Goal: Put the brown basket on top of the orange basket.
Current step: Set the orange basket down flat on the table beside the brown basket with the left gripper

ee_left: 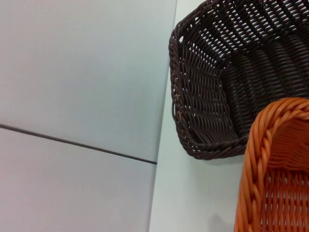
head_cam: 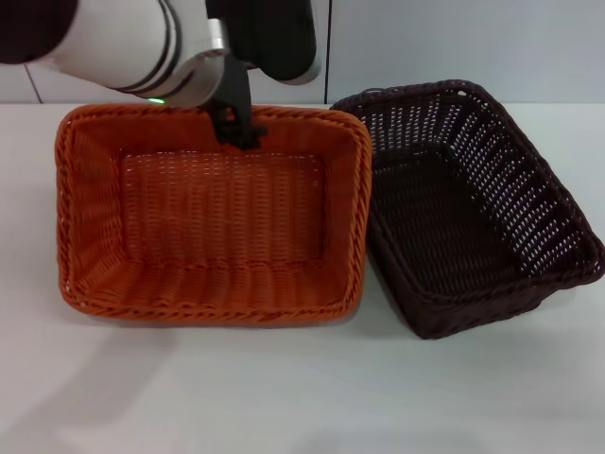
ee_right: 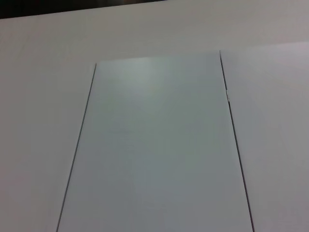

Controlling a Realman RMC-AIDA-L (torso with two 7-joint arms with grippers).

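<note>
The left hand [head_cam: 238, 128] is seen at the far rim of the orange basket [head_cam: 213, 218]; it is open, not clamped there. The brown basket [head_cam: 473, 203] is set on the tabletop [head_cam: 302, 388], touching the orange basket's right side.

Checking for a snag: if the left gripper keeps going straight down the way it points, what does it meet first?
Probably the bright orange woven basket: the left gripper sits at its far braided rim, though depth is unclear.
</note>
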